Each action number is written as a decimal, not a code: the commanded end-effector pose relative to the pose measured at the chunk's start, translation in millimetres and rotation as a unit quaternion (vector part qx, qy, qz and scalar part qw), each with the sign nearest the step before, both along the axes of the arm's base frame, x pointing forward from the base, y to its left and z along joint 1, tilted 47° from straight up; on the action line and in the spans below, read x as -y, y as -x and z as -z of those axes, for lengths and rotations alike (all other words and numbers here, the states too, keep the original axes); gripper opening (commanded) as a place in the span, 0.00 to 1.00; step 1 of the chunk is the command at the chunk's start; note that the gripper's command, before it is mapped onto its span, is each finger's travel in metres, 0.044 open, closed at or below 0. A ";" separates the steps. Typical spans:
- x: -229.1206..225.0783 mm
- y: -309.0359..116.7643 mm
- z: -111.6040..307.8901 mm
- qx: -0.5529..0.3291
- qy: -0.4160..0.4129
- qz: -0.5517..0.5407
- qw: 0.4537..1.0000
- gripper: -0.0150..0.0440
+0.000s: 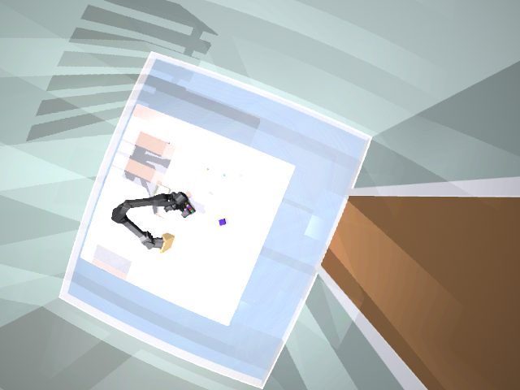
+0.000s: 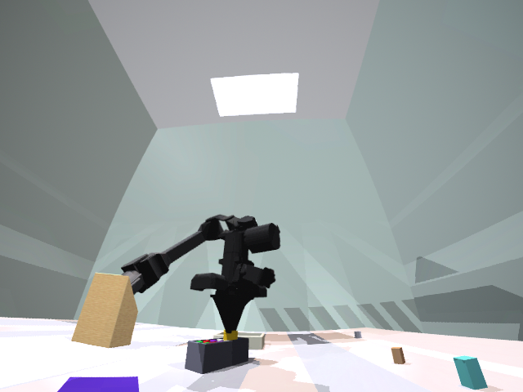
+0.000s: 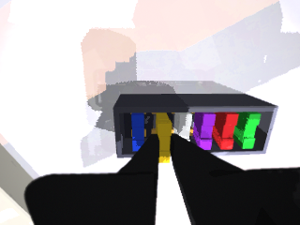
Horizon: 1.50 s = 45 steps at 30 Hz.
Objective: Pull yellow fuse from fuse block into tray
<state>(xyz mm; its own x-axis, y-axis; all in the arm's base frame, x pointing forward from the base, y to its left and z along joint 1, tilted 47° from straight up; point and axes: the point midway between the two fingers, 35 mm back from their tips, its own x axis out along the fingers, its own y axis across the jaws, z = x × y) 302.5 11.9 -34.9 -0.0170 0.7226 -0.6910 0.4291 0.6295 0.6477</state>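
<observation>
The dark fuse block [image 3: 192,124] stands on the white table and holds a row of fuses: blue [image 3: 138,131], white, purple, red and green. My gripper [image 3: 163,140] is shut on the yellow fuse [image 3: 163,133], which sits between the blue and white fuses. In the exterior view the yellow fuse [image 2: 230,335] shows just above the block's [image 2: 216,354] top edge, pinched at my fingertips [image 2: 230,331]. The low beige tray [image 2: 253,338] lies just behind the block. In the overhead view the gripper [image 1: 184,207] is over the block.
A tan wedge-shaped base [image 2: 105,309] carries the arm at the left. A purple square [image 2: 100,384] lies near the front. A small brown block [image 2: 397,355], a teal block [image 2: 469,371] and a small grey piece [image 2: 357,334] stand to the right.
</observation>
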 end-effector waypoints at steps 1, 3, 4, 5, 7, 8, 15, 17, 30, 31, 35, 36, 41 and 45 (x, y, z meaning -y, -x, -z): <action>1.8 -0.4 -1.3 0.002 0.002 -0.002 1.000 0.25; 2.5 -0.4 -2.0 0.002 0.002 -0.001 1.000 0.25; 2.9 -0.4 -2.3 0.001 0.002 -0.001 1.000 0.25; 3.2 -0.4 -2.6 0.001 0.002 -0.001 1.000 0.25; 3.9 -0.4 -3.3 0.001 0.002 -0.001 1.000 0.25; 4.3 -0.4 -3.6 0.001 0.002 -0.001 1.000 0.25; 6.8 -0.4 -6.0 0.001 0.002 -0.001 1.000 0.25; 7.5 -0.4 -6.7 0.001 0.002 -0.001 1.000 0.25; 12.0 -0.2 -11.1 0.001 0.001 -0.001 1.000 0.25; 12.4 -0.2 -11.5 0.001 0.001 -0.001 1.000 0.25; 13.8 -0.1 -12.9 0.001 0.001 -0.001 1.000 0.25; 14.1 -0.1 -13.2 0.001 0.001 -0.001 1.000 0.25; 15.7 0.0 -14.8 0.001 0.001 -0.001 1.000 0.25; 19.5 -0.2 -18.3 0.001 0.001 -0.001 1.000 0.25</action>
